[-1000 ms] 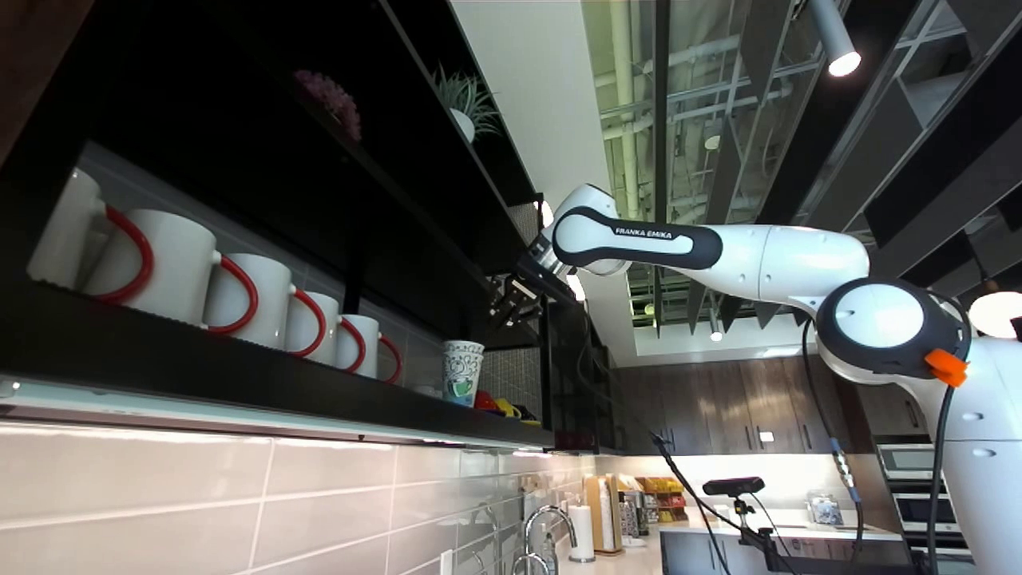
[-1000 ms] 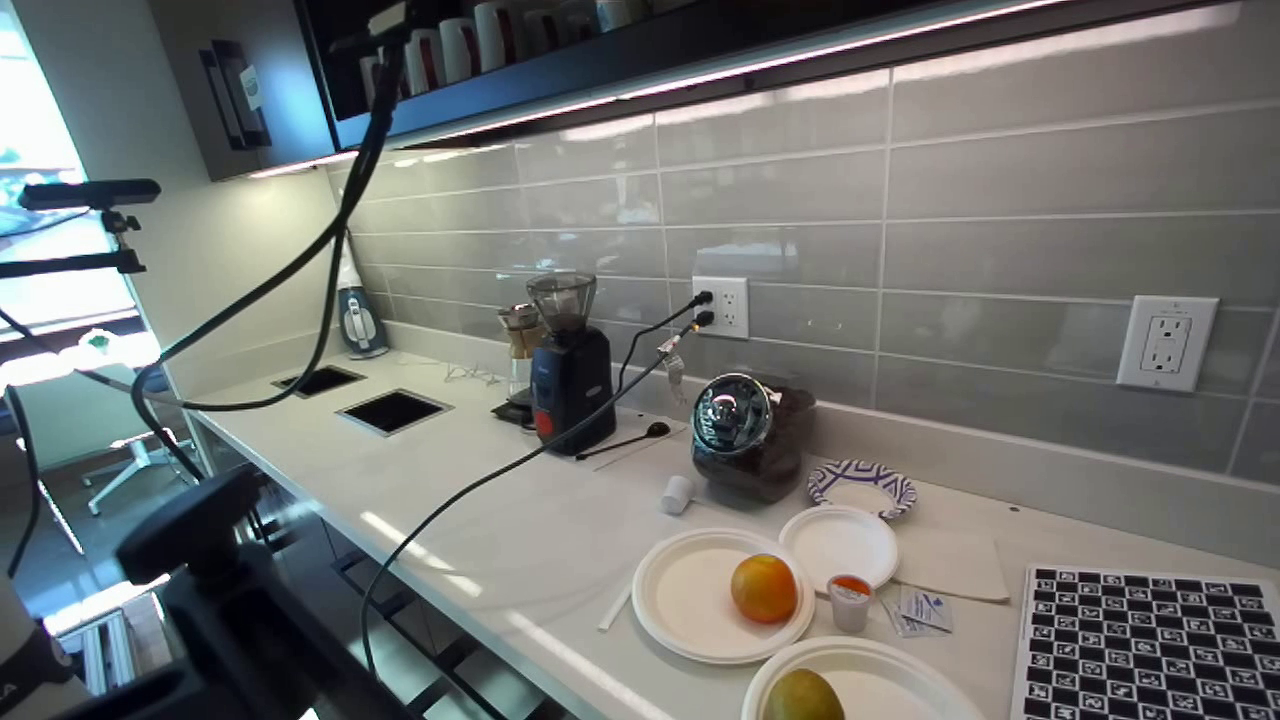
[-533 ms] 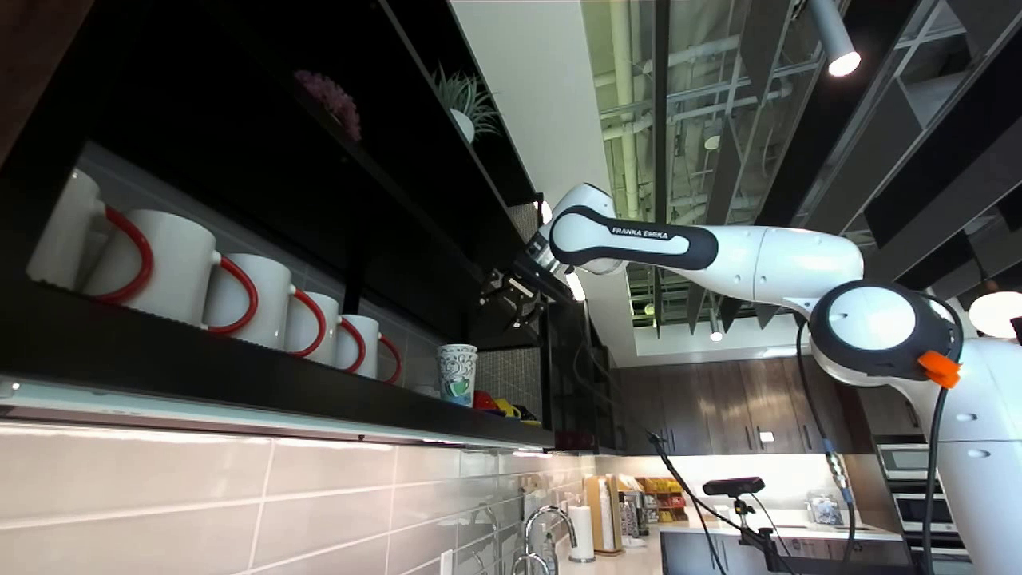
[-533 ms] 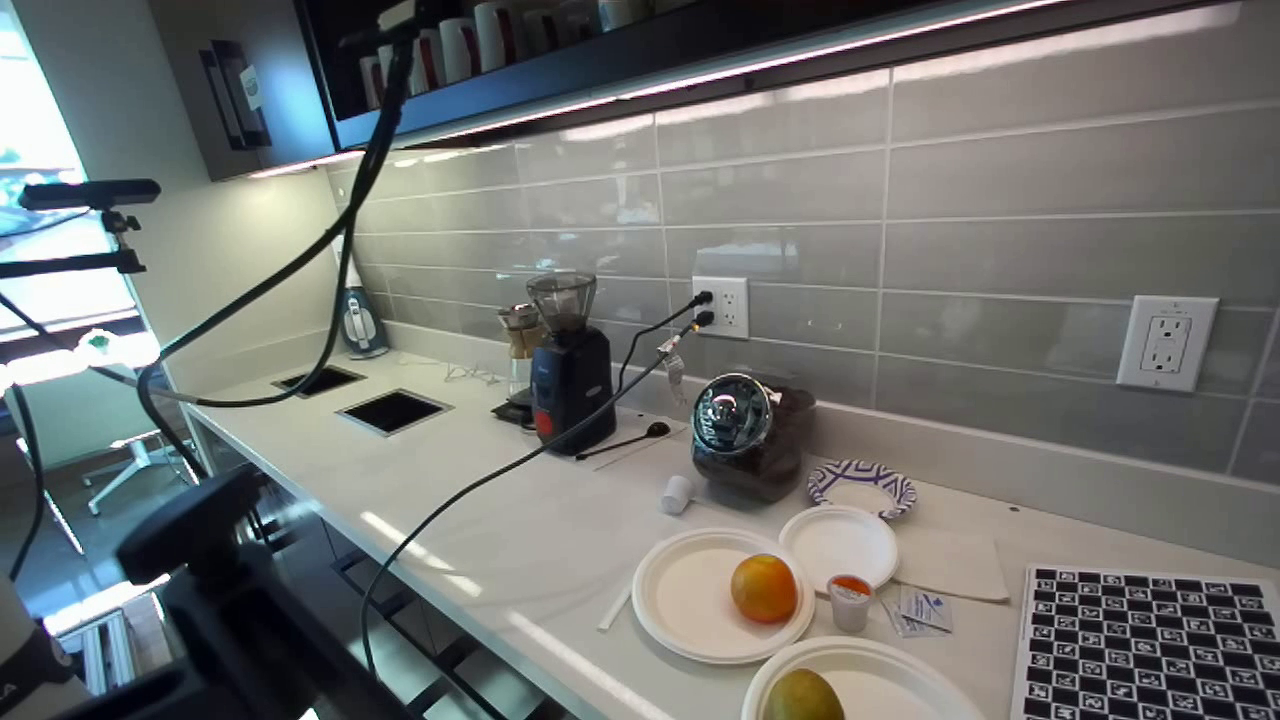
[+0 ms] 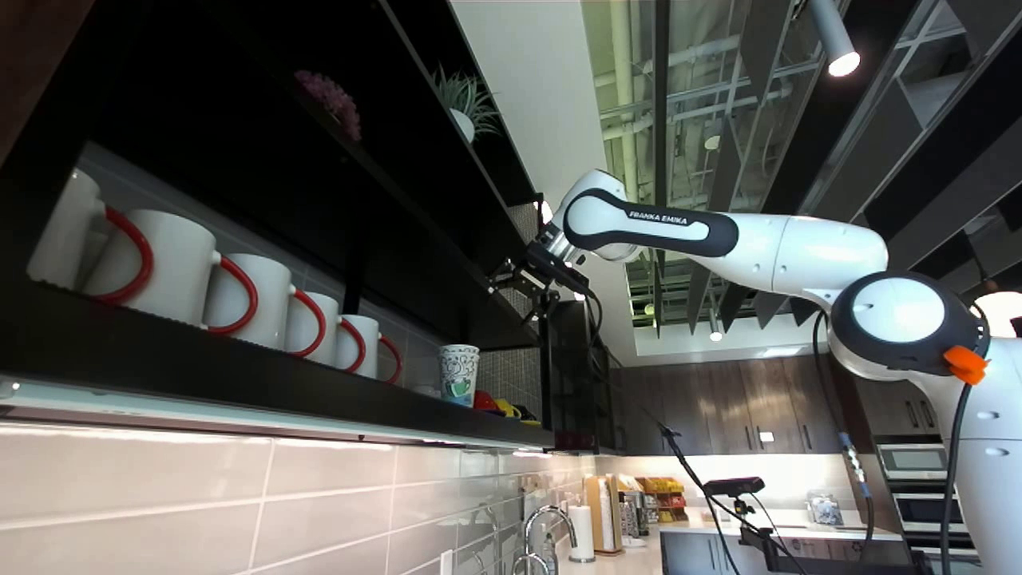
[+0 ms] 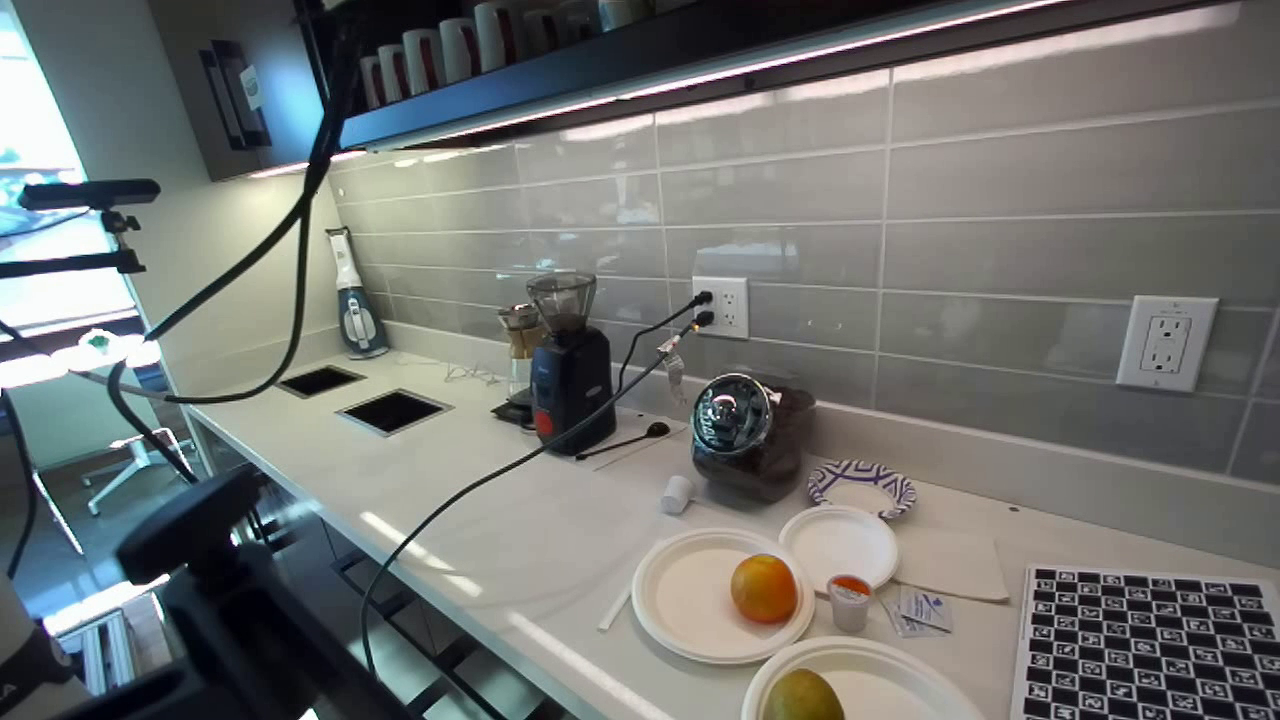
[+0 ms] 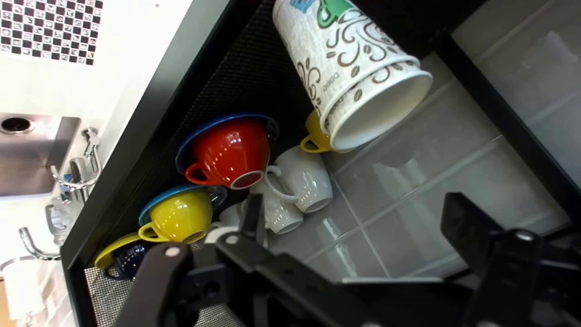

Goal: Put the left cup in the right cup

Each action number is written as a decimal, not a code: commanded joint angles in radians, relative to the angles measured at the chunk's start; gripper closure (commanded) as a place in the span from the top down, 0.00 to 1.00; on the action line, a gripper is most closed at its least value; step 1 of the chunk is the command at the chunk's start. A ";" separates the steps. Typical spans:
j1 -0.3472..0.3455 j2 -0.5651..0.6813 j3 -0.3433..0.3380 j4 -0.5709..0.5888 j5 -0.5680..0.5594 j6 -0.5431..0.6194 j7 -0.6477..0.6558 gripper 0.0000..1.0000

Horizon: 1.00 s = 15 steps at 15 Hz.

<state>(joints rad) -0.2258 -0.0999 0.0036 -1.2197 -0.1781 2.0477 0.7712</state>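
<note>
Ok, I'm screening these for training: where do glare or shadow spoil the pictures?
Wrist view: counter washed out, glare on the tiles, paper cups well lit; in an exterior view, the window is nearly blown out; in an exterior view, the black hand half merges with shadowy shelves.

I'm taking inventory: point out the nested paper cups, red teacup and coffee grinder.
Nested paper cups (image 7: 348,66): wrist view, printed wall.
Red teacup (image 7: 236,147): wrist view, outer bowl.
Coffee grinder (image 6: 572,370): in an exterior view, body.
</note>
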 commanded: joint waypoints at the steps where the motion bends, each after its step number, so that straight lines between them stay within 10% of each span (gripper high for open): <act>1: 0.005 -0.129 -0.016 -0.146 0.039 0.000 -0.129 1.00; 9: 0.036 -0.360 -0.093 -0.451 0.111 0.041 -0.493 1.00; 15: 0.035 -0.351 -0.095 -0.440 0.114 0.018 -0.472 1.00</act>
